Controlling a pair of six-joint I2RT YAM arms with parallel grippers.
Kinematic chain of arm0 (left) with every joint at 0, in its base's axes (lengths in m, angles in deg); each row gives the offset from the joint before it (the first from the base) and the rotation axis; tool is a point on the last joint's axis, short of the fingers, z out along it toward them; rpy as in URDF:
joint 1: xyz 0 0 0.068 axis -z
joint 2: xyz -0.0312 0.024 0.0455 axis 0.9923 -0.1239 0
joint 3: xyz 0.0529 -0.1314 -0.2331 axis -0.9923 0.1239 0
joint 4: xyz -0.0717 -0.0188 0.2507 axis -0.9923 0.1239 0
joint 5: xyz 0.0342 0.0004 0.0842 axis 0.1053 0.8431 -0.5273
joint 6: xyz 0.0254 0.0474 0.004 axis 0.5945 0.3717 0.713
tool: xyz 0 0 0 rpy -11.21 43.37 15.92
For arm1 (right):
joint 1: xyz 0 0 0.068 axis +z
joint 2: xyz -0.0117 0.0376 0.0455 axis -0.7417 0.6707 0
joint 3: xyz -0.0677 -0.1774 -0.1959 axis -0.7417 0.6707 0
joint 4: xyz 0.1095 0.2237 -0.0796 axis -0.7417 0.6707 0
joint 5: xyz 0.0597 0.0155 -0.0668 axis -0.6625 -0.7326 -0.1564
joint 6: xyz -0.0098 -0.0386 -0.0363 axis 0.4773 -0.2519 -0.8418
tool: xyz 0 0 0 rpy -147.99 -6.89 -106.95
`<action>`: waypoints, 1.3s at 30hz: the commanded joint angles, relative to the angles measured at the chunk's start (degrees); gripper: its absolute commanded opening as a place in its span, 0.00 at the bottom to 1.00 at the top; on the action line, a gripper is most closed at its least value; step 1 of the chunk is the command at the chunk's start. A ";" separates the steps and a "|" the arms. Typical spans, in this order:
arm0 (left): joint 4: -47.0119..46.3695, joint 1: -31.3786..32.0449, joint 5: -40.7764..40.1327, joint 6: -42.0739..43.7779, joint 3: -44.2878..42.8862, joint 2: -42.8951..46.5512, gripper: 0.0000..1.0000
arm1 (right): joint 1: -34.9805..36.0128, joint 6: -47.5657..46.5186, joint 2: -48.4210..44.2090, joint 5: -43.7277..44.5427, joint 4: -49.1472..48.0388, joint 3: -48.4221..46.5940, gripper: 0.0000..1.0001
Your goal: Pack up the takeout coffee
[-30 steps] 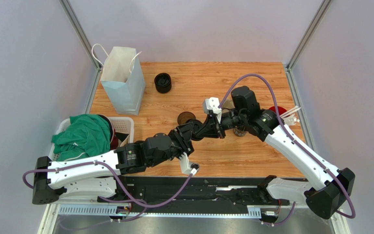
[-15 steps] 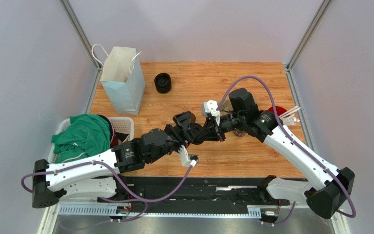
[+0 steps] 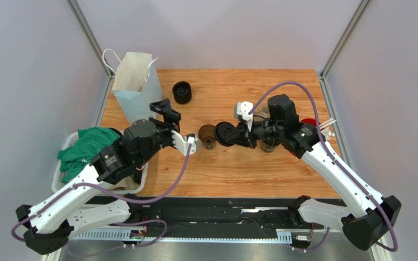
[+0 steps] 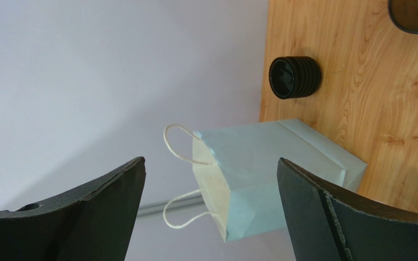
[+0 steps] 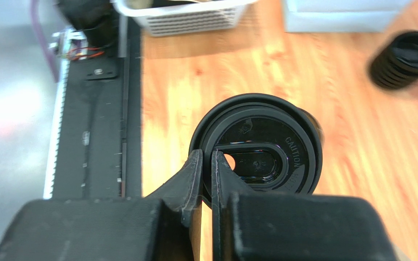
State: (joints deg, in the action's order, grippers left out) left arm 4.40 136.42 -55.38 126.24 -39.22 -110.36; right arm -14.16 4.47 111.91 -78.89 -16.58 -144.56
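Top view: my left hand [image 3: 165, 110] is spread wide and empty beside the paper bag [image 3: 137, 89]. A stack of black lids stands untouched just beyond, with open surface [image 3: 249, 168] around it. My right hand [image 3: 236, 132] pinches a black lid [image 3: 225, 134] beside an open cup [image 3: 208, 136], presumably to cap it. Left wrist: bag and stack of lids stand apart. Right wrist: the pinch is on the lid's rim.

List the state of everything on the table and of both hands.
left hand: open, empty.
right hand: shut on the black lid by its rim.
black lid: held up, on no cup.
brown cup: upright, uncovered.
paper bag: upright, mouth open.
stack of black lids: upright, untouched, apart from the paper bag.
basket: holds a green cloth.
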 commanded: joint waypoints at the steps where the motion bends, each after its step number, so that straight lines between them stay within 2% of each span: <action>1: 8.09 -3.43 0.47 -18.23 -9.72 -1.49 0.99 | -4.17 2.29 -1.26 3.76 -3.01 -2.28 0.00; 2: 9.84 -5.01 -0.06 -20.37 -11.91 -2.63 0.99 | -5.05 2.38 -0.99 3.85 -2.83 -2.55 0.00; 5: 23.43 -7.91 -1.37 -29.68 -26.63 -10.18 0.99 | -7.26 1.86 0.24 4.72 -1.34 -3.95 0.00; 8: 30.13 -9.15 -0.07 -35.84 -35.71 -16.34 0.99 | -7.44 1.85 1.64 5.43 -0.37 -4.39 0.00; 16: 32.62 -10.29 8.36 -47.09 -43.65 -20.83 0.99 | -7.44 2.82 2.26 6.92 -0.63 -5.36 0.00; 20: 31.65 -11.61 18.70 -51.06 -44.80 -20.22 0.99 | -7.44 2.38 1.30 7.45 -0.81 -4.22 0.00; 22: 30.95 -12.14 22.07 -51.15 -43.84 -19.00 0.99 | -7.52 2.12 0.68 7.71 -1.25 -3.08 0.00; 23: 27.90 -12.40 26.44 -50.97 -40.79 -16.64 0.99 | -7.52 2.12 0.16 7.71 -1.51 -2.73 0.00; 26: 17.81 -13.54 31.19 -52.46 -31.40 -11.10 0.99 | -7.61 1.77 -0.73 7.80 -2.39 -1.15 0.00; 29: 14.35 -16.09 37.09 -55.71 -26.98 -10.99 0.99 | -7.87 1.33 -2.04 8.59 -3.27 0.43 0.00; 36: 1.69 -18.99 34.47 -58.96 -13.87 -9.58 0.99 | -8.05 1.68 -1.17 7.10 -3.88 0.35 0.00; 39: -0.07 -25.57 41.93 -61.86 -11.67 -11.25 0.99 | -7.96 1.33 -0.64 7.89 -3.97 0.17 0.00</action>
State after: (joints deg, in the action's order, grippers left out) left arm 12.47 116.77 -20.58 69.78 -52.97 -120.48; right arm -21.83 6.50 110.92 -71.08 -17.67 -143.75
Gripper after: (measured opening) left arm 0.990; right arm 0.070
